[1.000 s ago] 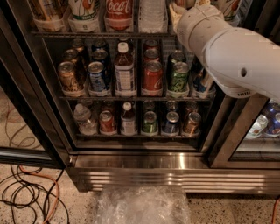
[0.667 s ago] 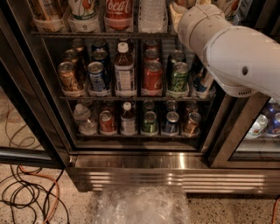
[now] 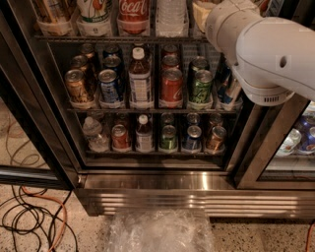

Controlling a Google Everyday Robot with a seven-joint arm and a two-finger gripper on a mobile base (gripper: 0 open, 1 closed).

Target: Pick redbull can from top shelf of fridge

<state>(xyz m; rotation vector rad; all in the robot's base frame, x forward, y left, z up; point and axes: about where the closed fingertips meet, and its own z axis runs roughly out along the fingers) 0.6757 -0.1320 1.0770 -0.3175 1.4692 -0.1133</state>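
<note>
The fridge stands open in front of me, with a shiny steel base strip. Its top shelf runs along the upper edge of the view and holds tall cans, a red-labelled cola bottle and a clear water bottle. I cannot make out the redbull can there. My white arm reaches in from the right towards the right end of the top shelf and covers it. My gripper is past the arm's end, partly in view at the top edge.
Two lower wire racks hold short cans and small bottles, among them a red can and a green can. A second cooler compartment is at the right. Cables and crumpled clear plastic lie on the floor.
The end of my arm has shifted slightly up and to the right at the top shelf. The fridge contents have not moved.
</note>
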